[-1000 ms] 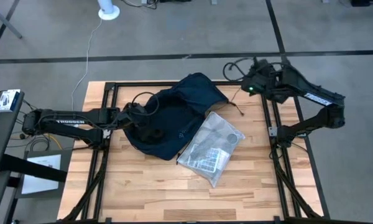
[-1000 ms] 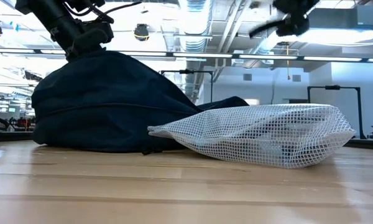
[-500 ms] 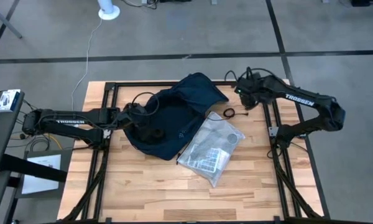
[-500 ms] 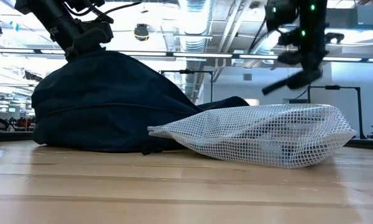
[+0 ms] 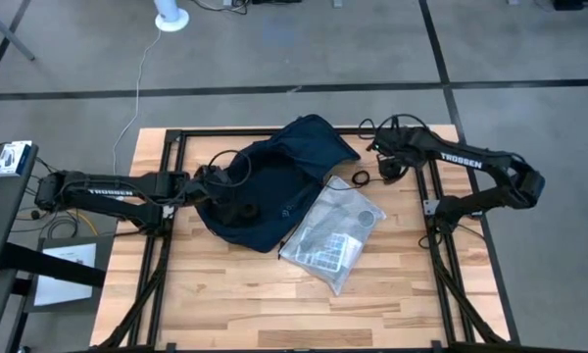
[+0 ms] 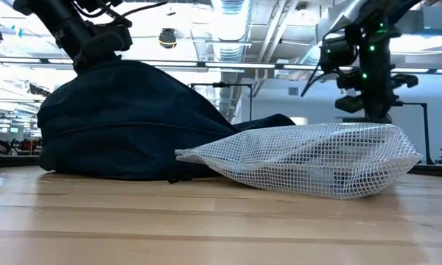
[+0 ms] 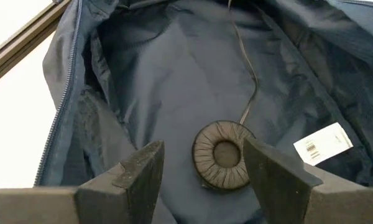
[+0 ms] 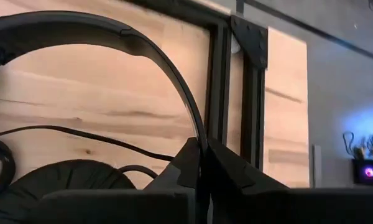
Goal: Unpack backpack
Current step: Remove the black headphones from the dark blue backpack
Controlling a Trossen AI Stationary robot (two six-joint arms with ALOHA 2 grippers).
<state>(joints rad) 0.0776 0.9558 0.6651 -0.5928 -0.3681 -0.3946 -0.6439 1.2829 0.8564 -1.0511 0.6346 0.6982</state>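
The dark navy backpack (image 5: 279, 172) (image 6: 125, 121) lies on its side on the table with its mouth wide open. My left gripper (image 5: 220, 186) (image 7: 202, 158) is open inside that mouth, its fingers standing on either side of a round black ear pad (image 7: 222, 154) with a cord on the lining (image 7: 174, 74). My right gripper (image 5: 385, 169) (image 8: 201, 155) hovers low over the table's far right part, shut on black headphones (image 5: 363, 177). A clear mesh-patterned pouch (image 5: 331, 233) (image 6: 309, 165) lies flat against the backpack's right side. My right gripper pinches the headphones' thin black headband (image 8: 189, 118) between its two fingers, which lie across the band. An ear cup (image 8: 56, 180) hangs close below the fingers. The other cup (image 5: 361, 178) and the cord seem to lie on the table.
A black metal frame (image 5: 426, 196) runs around the tabletop; its right rail and a corner bracket (image 8: 252, 40) lie close by my right gripper. A white barcode label (image 7: 323, 143) is sewn inside the backpack. Bare wood shows along the near edge (image 5: 274, 304).
My right gripper has come from above the far right corner down and toward the near edge, carrying the headphones; it has tipped downward, and an ear cup and the cord have come to the table beside the pouch. The left arm and backpack have stayed put.
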